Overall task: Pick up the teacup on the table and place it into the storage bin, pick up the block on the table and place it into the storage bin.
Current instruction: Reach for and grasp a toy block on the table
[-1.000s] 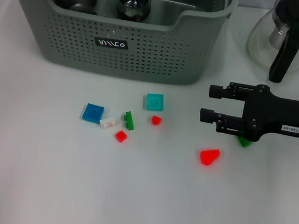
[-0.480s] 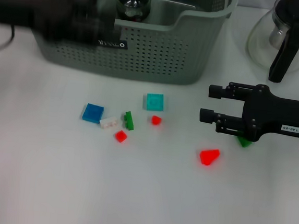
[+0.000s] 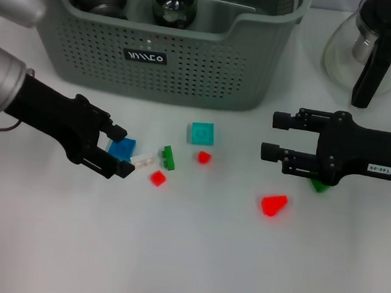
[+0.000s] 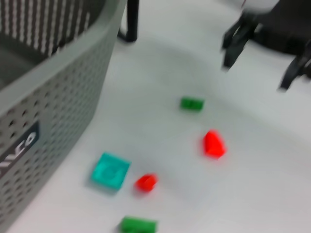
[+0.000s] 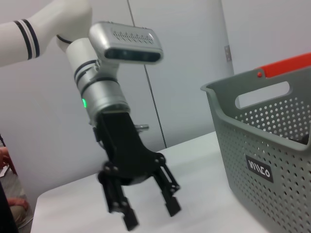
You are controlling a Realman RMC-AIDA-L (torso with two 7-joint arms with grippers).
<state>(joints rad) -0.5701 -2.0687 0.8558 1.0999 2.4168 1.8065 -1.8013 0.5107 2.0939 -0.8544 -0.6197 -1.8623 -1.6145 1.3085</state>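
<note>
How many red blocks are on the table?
3: one beside the left gripper, one below the teal block, one near the right gripper. None seems hidden.

Left hand [image 3: 117,152] is now lower, still above the surface, fingers spread either side of the flat square blue block [image 3: 122,147]. Half a second ago it was a blur passing in front of the grey-green perforated plastic storage bin [image 3: 188,70]; a second ago, out of view.

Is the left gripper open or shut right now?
Open: the left gripper has its fingers spread around the blue block, also visibly apart in the right wrist view.
</note>
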